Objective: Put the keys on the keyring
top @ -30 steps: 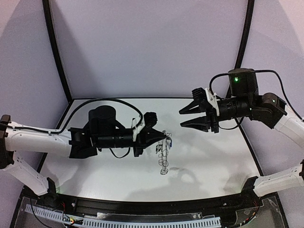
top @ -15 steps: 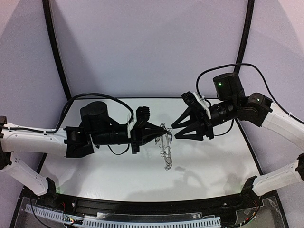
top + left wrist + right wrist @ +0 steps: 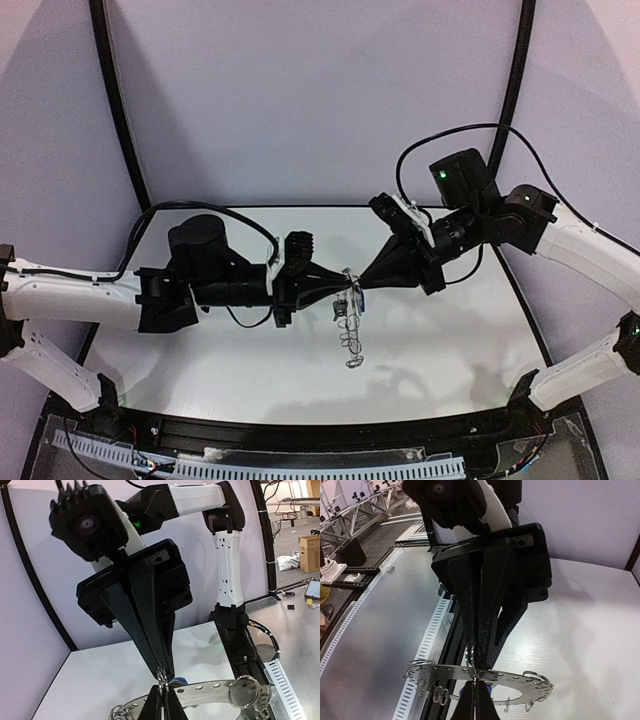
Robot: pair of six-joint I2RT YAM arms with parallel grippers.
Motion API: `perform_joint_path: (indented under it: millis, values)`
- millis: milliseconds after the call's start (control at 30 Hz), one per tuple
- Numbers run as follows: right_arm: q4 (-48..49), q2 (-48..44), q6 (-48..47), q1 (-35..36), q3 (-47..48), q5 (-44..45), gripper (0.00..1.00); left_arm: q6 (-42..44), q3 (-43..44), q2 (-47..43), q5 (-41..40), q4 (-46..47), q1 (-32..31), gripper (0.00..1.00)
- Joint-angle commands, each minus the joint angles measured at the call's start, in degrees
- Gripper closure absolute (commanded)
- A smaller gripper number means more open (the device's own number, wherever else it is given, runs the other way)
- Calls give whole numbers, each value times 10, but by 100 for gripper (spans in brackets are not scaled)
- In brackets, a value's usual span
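Midair above the desk point(image 3: 450, 350), the keyring point(image 3: 210, 686) is clamped by the left hand point(image 3: 345, 287), shut on its rim from 9 o'clock; the same rim is pinched from 2 o'clock by the right hand point(image 3: 362, 285), tips closed.

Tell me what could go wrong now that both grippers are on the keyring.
1. The left gripper and right gripper pinch the keyring at nearly the same spot on its rim, tips almost touching. An uneven pull could twist it or make the fingers clash.
2. The ring is held above the table only by its thin edge, with wire clips dangling. A slip would likely drop it.
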Motion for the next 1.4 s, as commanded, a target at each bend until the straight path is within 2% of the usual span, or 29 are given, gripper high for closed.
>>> perform_joint_path:
  millis: [0,367,467,533,700,767,833,867,1133,1367]
  values:
    - [-38,30,-2,-5,21,-11,100,14,-5,-12,36,49,-1,99]
    - [17,101,37,-11,33,-78,100,9,0,4,94,137,-1,99]
    - [76,113,79,-11,34,-71,100,5,5,12,104,146,-1,99]
    - [97,118,103,-10,48,-32,100,1,8,19,101,142,-1,99]
    - [47,90,75,-11,79,84,100,0,-16,9,5,129,-1,97]
    - [11,80,61,-11,100,121,100,-5,-36,0,-35,126,-1,85]
    - [-14,79,53,-11,111,138,100,-9,-44,-5,-63,120,-1,80]
    - [-31,80,50,-10,120,148,100,-16,-49,-10,-76,114,-2,71]
    - [-57,83,40,-8,143,179,100,-21,-45,-18,-113,77,-1,68]
    - [-57,77,50,1,144,211,100,-27,15,1,-160,-9,-1,69]
